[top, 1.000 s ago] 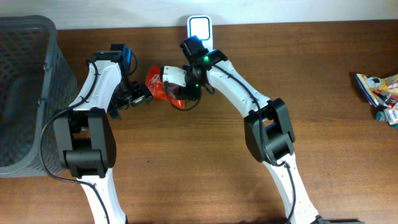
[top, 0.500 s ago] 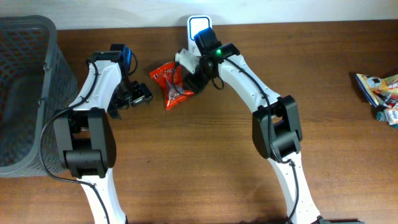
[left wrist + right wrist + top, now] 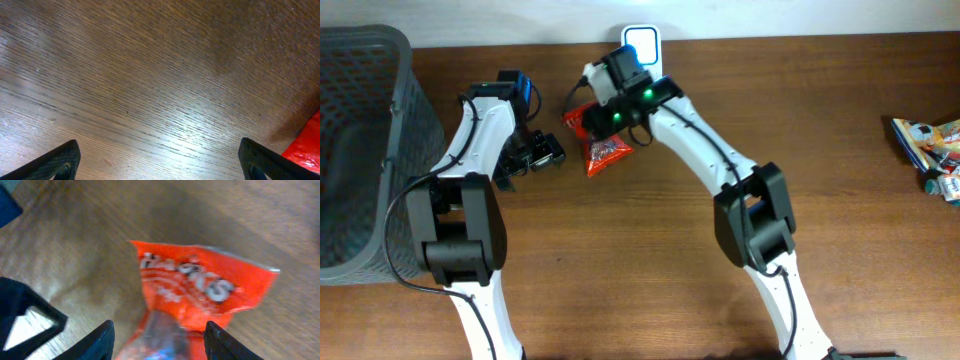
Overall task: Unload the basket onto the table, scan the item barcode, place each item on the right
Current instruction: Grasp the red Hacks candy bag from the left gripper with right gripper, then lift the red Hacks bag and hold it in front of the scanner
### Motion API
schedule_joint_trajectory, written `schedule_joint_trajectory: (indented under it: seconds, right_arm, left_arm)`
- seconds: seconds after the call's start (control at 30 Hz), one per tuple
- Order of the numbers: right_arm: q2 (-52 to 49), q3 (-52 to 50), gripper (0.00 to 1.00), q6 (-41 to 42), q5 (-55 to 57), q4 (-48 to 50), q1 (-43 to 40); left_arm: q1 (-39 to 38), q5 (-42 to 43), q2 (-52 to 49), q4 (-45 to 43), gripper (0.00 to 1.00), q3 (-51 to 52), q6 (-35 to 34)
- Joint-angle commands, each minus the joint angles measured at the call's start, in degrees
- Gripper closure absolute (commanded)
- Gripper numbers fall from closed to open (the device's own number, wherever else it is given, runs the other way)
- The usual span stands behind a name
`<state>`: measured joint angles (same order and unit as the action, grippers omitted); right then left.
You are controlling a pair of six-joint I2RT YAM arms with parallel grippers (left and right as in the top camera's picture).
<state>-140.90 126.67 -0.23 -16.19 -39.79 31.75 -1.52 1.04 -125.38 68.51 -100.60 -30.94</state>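
Red crinkly foil snack packet (image 3: 604, 145) is near the back edge of the brown wooden tabletop (image 3: 840, 200), just beside the white upright scanner (image 3: 641, 42). It looks light, soft and slippery, and likely to buckle, so a pinch on a sealed end seems safest. The right gripper (image 3: 160, 337) hovers above the packet with fingers partly apart. The left gripper (image 3: 157, 160) gapes wide and empty over bare wood nearby.

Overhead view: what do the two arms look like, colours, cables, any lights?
Both arms have white links and black joint housings. The left arm carries a blue block near its wrist and a black cable. The right arm shows green lights. Fingers are black.
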Motion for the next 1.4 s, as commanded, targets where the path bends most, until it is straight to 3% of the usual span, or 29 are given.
schedule_joint_trajectory:
  seconds: [0.0, 0.3, 0.4, 0.47, 0.6, 0.8, 0.83, 0.93, 1.03, 1.1, 1.17, 1.27, 1.3, 1.33, 1.37]
  right_arm:
    - [-0.3, -1.2, 0.43, 0.8, 4.0, -0.4, 1.2]
    - [-0.4, -8.5, 0.44, 0.7, 8.6, 1.8, 1.2]
    - [-0.4, -10.8, 0.55, 0.7, 8.6, 3.2, 1.2]
    - [-0.4, -11.2, 0.58, 0.7, 9.7, 2.6, 1.2]
    - [-0.3, -11.2, 0.65, 0.8, 17.0, -0.3, 1.2]
    - [-0.3, -11.2, 0.66, 2.9, 21.0, -9.2, 1.2]
    - [-0.2, -11.2, 0.65, 2.9, 21.0, -10.0, 1.2]
    - [-0.2, -10.8, 0.45, 2.9, 20.9, -10.3, 1.2]
    - [-0.2, -10.6, 0.39, 2.9, 19.1, -8.7, 1.3]
    - [-0.2, -10.6, 0.28, 2.9, 13.5, -6.8, 1.3]
    - [-0.2, -10.6, 0.26, 2.9, 6.8, -5.9, 1.3]
    - [-0.2, -10.6, 0.02, 2.9, 5.0, -5.5, 1.3]
    - [-0.2, -10.6, 0.01, 2.9, 5.0, -5.2, 1.3]
    - [-0.2, -10.6, 0.13, 2.9, 5.3, -5.0, 1.3]
    - [-0.2, -10.6, 0.51, 3.2, 6.4, -5.0, 1.3]
  left_arm:
    - [0.2, -0.4, -0.3, 0.0, 0.01, 0.3, -0.3]
    - [0.2, -0.4, -0.3, 0.1, 0.01, 0.3, -0.3]
    - [0.2, -0.4, -0.3, 0.0, 0.01, 0.3, -0.3]
    - [0.2, -0.4, -0.3, 0.0, 0.01, 0.3, -0.3]
    - [0.2, -0.4, -0.3, 0.1, 0.01, 0.3, -0.3]
    - [0.2, -0.4, -0.3, 0.1, 0.01, 0.3, -0.3]
    - [0.2, -0.4, -0.3, 0.1, 0.01, 0.3, -0.3]
    - [0.2, -0.4, -0.3, 0.0, 0.01, 0.3, -0.3]
    - [0.2, -0.4, -0.3, 0.0, 0.01, 0.3, -0.3]
    - [0.2, -0.4, -0.3, 0.0, 0.01, 0.3, -0.3]
    - [0.2, -0.4, -0.3, 0.1, 0.01, 0.3, -0.3]
    - [0.2, -0.4, -0.3, 0.1, 0.01, 0.3, -0.3]
    - [0.2, -0.4, -0.3, 0.0, 0.01, 0.3, -0.3]
    - [0.2, -0.4, -0.3, 0.1, 0.01, 0.3, -0.3]
    - [0.2, -0.4, -0.3, 0.0, 0.01, 0.3, -0.3]
